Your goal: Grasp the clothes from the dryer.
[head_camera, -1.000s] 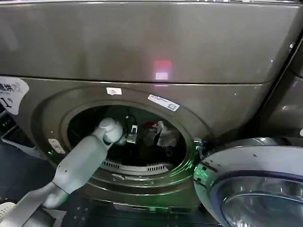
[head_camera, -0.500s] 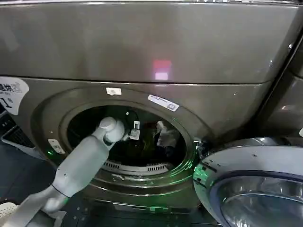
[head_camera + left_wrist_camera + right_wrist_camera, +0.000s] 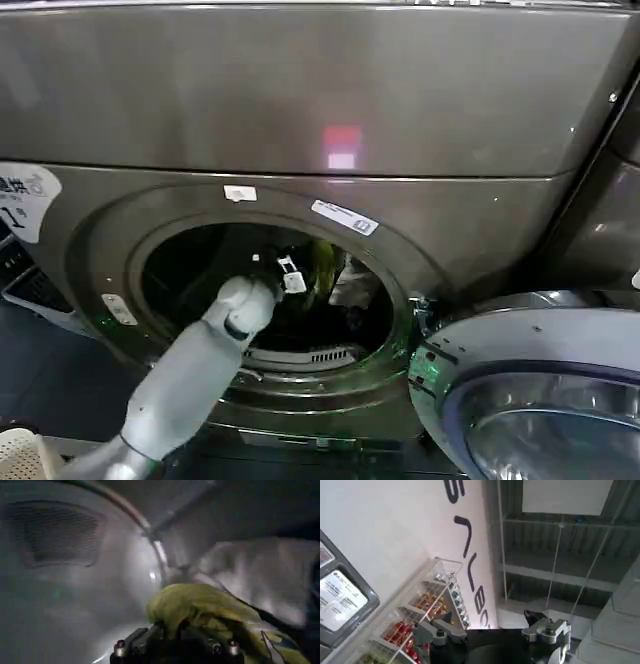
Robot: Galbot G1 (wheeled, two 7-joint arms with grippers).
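1. Starting with the clothes [image 3: 340,280], we find them inside the drum of the dryer [image 3: 300,100], bunched toward the 2 o'clock part of the round porthole [image 3: 400,300]: a yellow-green piece [image 3: 322,265] in front, a light grey-white piece [image 3: 357,283] just to its 3 o'clock side.
2. In the left wrist view the yellow-green piece [image 3: 200,607] lies heaped directly against the left gripper [image 3: 175,642], with the pale fabric [image 3: 260,575] behind it and the steel drum wall [image 3: 75,580] curving around.
3. We see the left gripper [image 3: 290,275] reached in through the porthole, its grey forearm [image 3: 195,370] rising from 7 o'clock. Its fingers [image 3: 137,640] stand closed in on the yellow-green cloth, which bulges up between them; we read this as a hold on that piece.
4. The dryer's door [image 3: 530,390] hangs swung out at 4 o'clock, and the white corner label [image 3: 22,195] sits at 9 o'clock on the front panel.
5. The right gripper [image 3: 495,635] is away from the drum, aimed up toward a ceiling and a white wall with dark lettering, beside a wire rack [image 3: 425,615] of coloured items. Its fingers [image 3: 545,630] stand wide apart with nothing between them.
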